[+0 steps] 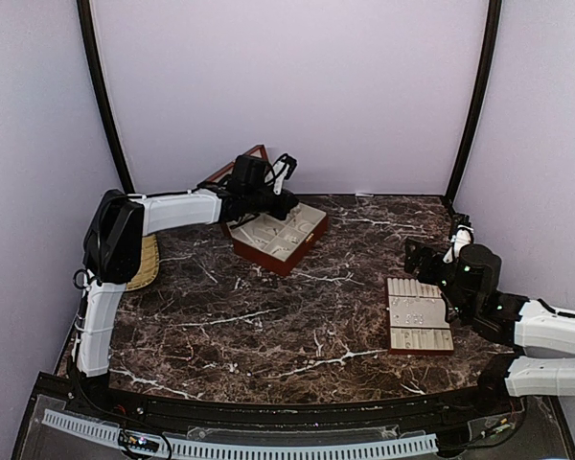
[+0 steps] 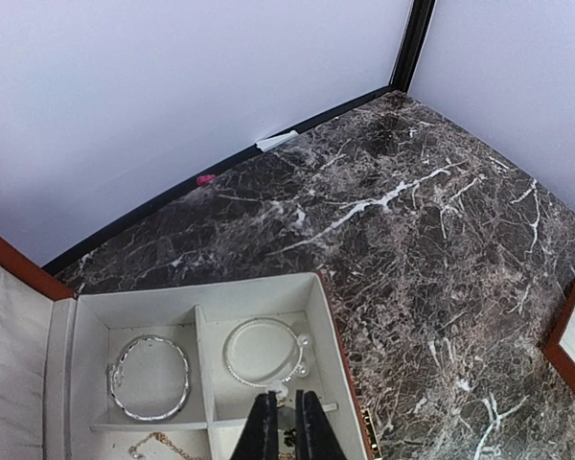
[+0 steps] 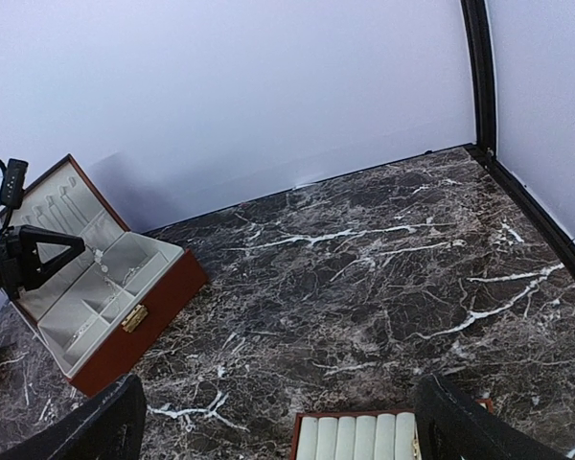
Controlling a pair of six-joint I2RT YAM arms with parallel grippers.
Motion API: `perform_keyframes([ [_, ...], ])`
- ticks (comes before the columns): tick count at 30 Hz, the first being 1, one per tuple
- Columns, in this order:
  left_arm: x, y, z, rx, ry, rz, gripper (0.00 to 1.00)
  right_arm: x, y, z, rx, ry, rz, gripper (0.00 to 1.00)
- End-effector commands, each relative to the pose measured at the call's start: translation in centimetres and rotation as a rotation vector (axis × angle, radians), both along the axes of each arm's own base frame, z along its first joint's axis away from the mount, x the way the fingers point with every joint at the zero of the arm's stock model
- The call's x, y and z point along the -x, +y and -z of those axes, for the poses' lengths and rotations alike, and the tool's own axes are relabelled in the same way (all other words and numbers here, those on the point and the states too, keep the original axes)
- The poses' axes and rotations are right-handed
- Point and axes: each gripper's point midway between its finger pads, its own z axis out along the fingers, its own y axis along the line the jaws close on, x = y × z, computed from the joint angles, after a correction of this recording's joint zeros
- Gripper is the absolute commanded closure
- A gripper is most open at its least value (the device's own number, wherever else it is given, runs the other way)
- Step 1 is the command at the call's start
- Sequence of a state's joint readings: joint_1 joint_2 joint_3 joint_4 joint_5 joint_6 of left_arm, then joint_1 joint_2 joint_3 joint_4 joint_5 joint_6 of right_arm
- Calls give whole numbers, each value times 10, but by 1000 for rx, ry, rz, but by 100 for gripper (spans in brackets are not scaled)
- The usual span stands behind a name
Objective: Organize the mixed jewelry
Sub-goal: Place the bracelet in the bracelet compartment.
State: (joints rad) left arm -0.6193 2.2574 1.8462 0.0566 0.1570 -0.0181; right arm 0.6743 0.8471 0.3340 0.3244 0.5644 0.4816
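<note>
Two silvery bangles point(image 2: 144, 416) (round) in cream-lined wooden box point(image 2: 323, 316) | left jaws pressed together | right jaws spread

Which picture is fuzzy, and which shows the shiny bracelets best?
Top view: soft and grainy, the wooden box only pale patches inside. Left wrist view: sharpest, silvery bangles clear. Right wrist view: its own fingers are dark blurs at the bottom corners.

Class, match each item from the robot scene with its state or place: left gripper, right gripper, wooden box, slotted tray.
Column one:
1 left gripper
2 right gripper
3 wooden box
4 slotted tray

Column two:
A lid raised
B jaws wide open
C lying flat, right side of the top view
D jaws shut

Pairs: 1-D, 2-B, 3-A, 4-C
</note>
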Motion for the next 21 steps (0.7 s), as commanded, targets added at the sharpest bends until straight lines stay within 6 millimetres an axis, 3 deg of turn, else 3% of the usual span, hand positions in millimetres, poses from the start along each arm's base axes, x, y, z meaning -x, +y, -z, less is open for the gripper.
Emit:
perform_keyframes([
  [1,4,4,14,-19,17,6,98,0,-2,-4,-16,-15,17,2],
  [14,8,9,48,-55,69,-4,99,-1,-1,-4,-15,-14,16,2],
  [21,10,9,57,-66,86,-4,98,-2,-1,-5,-15,-13,15,1],
])
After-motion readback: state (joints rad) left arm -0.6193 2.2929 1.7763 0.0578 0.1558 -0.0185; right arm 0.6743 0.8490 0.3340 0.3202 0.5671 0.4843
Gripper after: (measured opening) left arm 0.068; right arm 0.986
